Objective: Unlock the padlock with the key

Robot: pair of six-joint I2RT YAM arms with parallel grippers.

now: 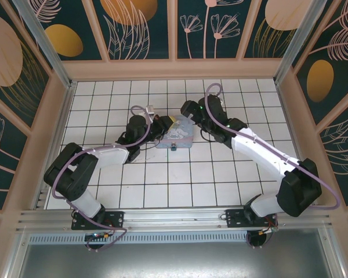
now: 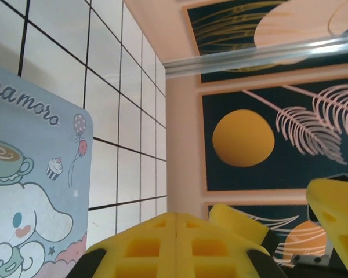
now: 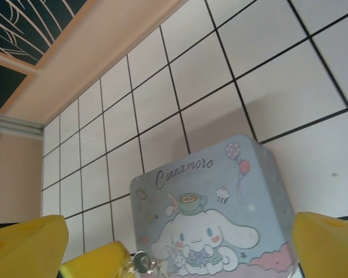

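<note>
The left gripper (image 2: 177, 246) has its yellow fingers pressed together along a closed seam, and whether they pinch anything cannot be told. The right gripper (image 3: 178, 246) is spread wide, with one yellow finger at each lower corner of its wrist view. Between those fingers, a small silvery metal piece (image 3: 142, 262) sits at the bottom edge beside another yellow fingertip; it is too cut off to tell whether it is the key. Both grippers meet over a pastel blue tin box (image 3: 261, 197) printed with a white cartoon dog. In the top view, the padlock (image 1: 173, 148), a tiny dark blue speck, lies at the tin's near edge on the white tiled table (image 1: 162, 174).
</note>
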